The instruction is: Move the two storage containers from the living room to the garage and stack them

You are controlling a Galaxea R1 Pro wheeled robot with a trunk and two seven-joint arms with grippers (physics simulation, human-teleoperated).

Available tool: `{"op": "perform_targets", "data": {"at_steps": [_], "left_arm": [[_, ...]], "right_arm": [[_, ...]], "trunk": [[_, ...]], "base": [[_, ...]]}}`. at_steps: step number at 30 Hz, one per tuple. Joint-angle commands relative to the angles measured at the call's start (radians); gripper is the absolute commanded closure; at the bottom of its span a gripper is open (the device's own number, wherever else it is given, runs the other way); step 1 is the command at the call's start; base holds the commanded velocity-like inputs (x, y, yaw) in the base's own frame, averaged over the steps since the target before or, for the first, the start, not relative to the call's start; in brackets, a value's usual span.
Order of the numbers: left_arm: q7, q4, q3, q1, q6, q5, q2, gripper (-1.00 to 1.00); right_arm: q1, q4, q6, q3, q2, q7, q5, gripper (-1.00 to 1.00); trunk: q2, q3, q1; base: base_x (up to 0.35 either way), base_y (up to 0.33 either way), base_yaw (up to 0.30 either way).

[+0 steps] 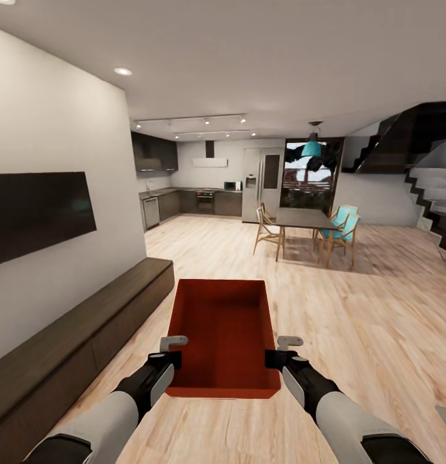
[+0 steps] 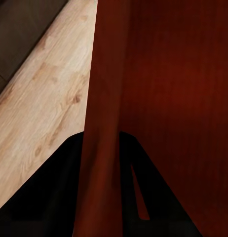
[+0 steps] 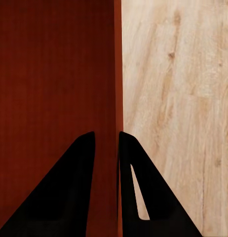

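left pincer (image 1: 173,353) and right pincer (image 1: 280,354) each pinch a side wall of the bin (image 1: 224,335), keeping it level for the haul to the garage.

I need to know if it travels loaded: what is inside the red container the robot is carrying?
The storage container looks empty: bare red floor and walls. The left gripper and right gripper hide small patches just inside its side walls.
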Motion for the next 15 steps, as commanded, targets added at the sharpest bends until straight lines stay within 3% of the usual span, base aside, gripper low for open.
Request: {"op": "perform_targets", "data": {"at_steps": [1,10,15], "left_arm": [[0.009,-0.001,-0.008,0.0,0.005,0.019,0.001,1.0],[0.009,-0.001,-0.008,0.0,0.005,0.019,0.001,1.0],[0.009,-0.001,-0.008,0.0,0.005,0.019,0.001,1.0]], "right_arm": [[0.0,-0.005,0.003,-0.013,0.0,0.0,0.002,1.0],[0.0,-0.005,-0.001,-0.013,0.0,-0.003,0.003,1.0],[0.0,-0.005,0.008,-0.012,0.0,-0.001,0.003,1.0]], "trunk": [[-0.001,0.0,0.001],[-0.001,0.0,0.001],[-0.001,0.002,0.001]], "base": [[0.321,0.0,0.0],[0.321,0.0,-0.011],[0.321,0.0,-0.19]]}}
